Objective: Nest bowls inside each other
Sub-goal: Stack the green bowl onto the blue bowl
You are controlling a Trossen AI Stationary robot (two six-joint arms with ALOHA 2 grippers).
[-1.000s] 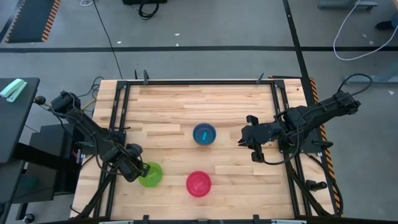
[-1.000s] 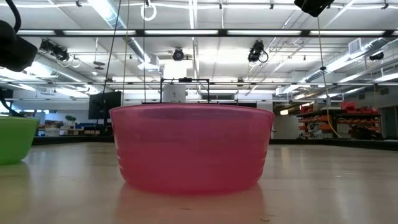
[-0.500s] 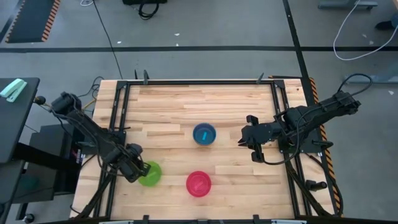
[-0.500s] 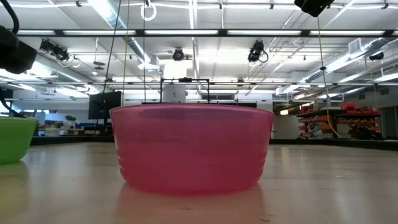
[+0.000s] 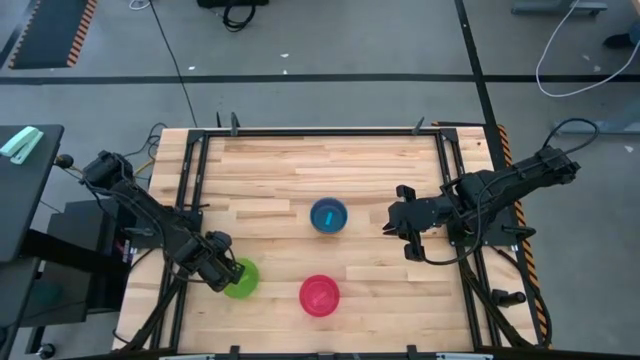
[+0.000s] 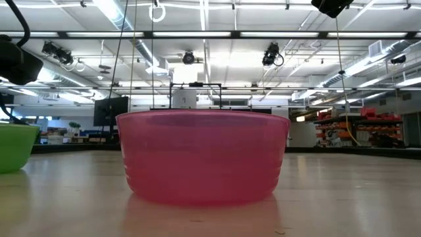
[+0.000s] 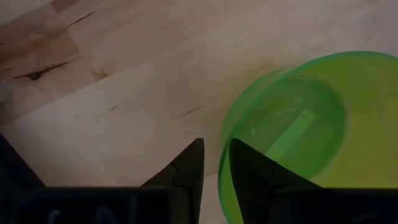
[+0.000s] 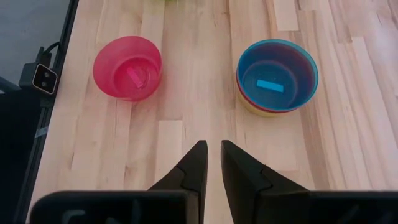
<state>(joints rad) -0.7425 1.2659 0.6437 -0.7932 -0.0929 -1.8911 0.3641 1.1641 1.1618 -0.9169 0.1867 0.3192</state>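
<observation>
A green bowl [image 5: 244,281] [image 7: 298,130] [image 6: 16,148] stands on its base near the table's front left. My left gripper [image 5: 227,272] [image 7: 216,163] points down over its left rim, narrowly open, one finger outside the wall and one over the inside. A magenta-pink bowl [image 5: 320,295] [image 8: 127,67] [image 6: 204,158] stands at the front middle. A blue bowl [image 5: 328,215] [image 8: 277,78] sits nested on top of others, yellow lowest, at mid-table. My right gripper [image 5: 391,226] [image 8: 211,149] hovers right of that stack, a narrow gap between its fingers and nothing in it. My left gripper comes from above with the green bowl's left rim [image 7: 222,180] in the gap between its two fingers. Whether either finger touches the rim I cannot tell. The bowl stands upright on the table.
A black metal frame [image 5: 190,200] runs along the table's edges. Bare wood lies across the far half of the table and between the bowls.
</observation>
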